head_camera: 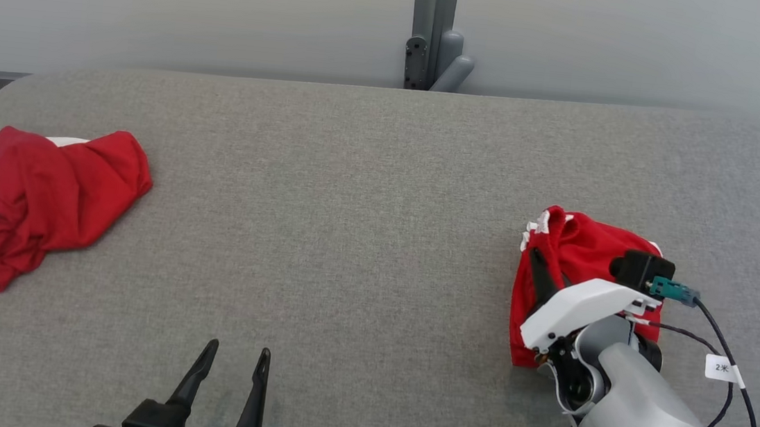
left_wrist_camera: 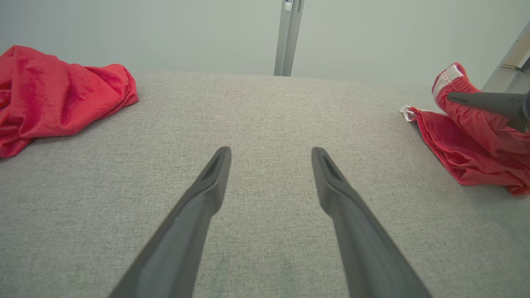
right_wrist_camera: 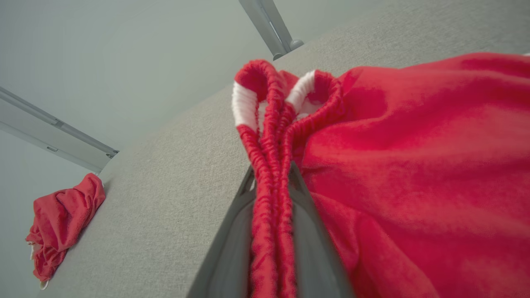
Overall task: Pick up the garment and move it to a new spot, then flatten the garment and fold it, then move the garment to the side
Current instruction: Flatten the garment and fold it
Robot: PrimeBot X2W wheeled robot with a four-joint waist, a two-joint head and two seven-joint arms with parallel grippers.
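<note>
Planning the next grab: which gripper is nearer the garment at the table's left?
Left. Left gripper, open, is right of the left garment; right gripper, far across, grips the other garment.

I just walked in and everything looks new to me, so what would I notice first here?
First, the bright red garment on the right of the grey table, with its stretchy band pinched in the right pincer. Next, a crumpled red and white heap lies at the table's far left edge. The left pincer hangs open near the front, holding nothing.
</note>
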